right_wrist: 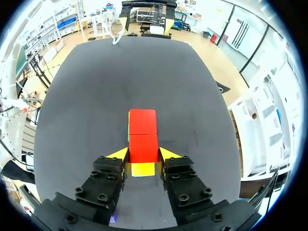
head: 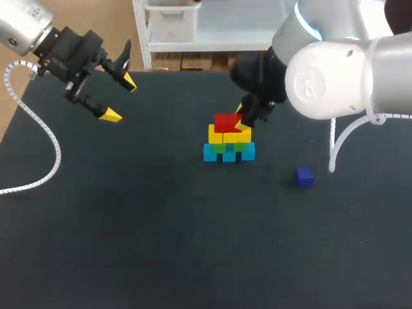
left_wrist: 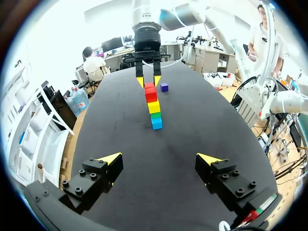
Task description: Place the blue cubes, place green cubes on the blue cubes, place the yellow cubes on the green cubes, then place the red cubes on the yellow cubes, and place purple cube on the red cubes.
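Red cubes (right_wrist: 143, 126), two; purple cube (head: 304, 176), one

**A:** Dark table (head: 161, 244), and near its middle a row of three blue cubes (head: 229, 155) sat flat on it, side by side, with gaps between them.

**B:** And the purple cube (head: 304, 176)?

**A:** Alone on the surface, apart from the row, to its right and nearer the robot. A white hose (head: 38, 183) looked to rest by the left edge.
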`<state>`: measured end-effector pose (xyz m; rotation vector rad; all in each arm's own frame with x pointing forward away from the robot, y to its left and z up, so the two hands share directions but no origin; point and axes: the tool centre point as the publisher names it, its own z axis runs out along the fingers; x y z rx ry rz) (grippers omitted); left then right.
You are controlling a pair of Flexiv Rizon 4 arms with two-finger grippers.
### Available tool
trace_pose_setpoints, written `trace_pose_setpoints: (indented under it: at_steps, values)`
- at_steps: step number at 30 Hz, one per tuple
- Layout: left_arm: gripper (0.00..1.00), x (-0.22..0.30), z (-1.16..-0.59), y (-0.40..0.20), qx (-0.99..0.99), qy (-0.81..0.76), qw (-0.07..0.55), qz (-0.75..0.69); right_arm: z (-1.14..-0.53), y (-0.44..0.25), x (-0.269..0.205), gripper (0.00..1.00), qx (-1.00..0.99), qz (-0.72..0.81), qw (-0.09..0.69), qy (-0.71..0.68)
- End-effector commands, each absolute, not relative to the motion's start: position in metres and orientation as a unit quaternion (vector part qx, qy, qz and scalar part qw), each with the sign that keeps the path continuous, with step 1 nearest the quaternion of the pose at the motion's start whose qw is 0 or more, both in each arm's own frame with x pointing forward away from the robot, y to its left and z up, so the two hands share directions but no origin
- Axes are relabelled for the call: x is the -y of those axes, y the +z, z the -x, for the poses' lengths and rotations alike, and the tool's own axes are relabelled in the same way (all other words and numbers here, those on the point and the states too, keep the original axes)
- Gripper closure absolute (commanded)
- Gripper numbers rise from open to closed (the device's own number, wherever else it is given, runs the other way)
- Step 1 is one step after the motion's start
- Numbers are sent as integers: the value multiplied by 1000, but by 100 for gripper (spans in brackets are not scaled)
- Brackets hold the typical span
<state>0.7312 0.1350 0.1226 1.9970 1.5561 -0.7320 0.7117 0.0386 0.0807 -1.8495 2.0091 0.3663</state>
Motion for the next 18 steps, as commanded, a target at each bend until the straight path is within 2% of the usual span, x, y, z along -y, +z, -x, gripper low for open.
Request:
trace_pose_setpoints:
  at_steps: [1, 6, 7, 8, 18]
  values:
    - [0, -135, -732, 122, -571, -269, 251, -734, -713, 80, -38, 96, -715, 659, 191, 132]
    - [0, -135, -732, 122, -571, -269, 251, -734, -714, 81, -37, 44, -716, 658, 190, 132]
    - [0, -135, -732, 122, -571, -269, 251, -734, -714, 81, -37, 15, -717, 658, 190, 132]
    - [0, -135, -732, 122, -571, -269, 251, -734, -714, 81, -36, 0, -717, 658, 190, 132]
    - [0, -135, -732, 122, -571, -269, 251, -734, -713, 95, -18, 0, -731, 637, 197, 147]
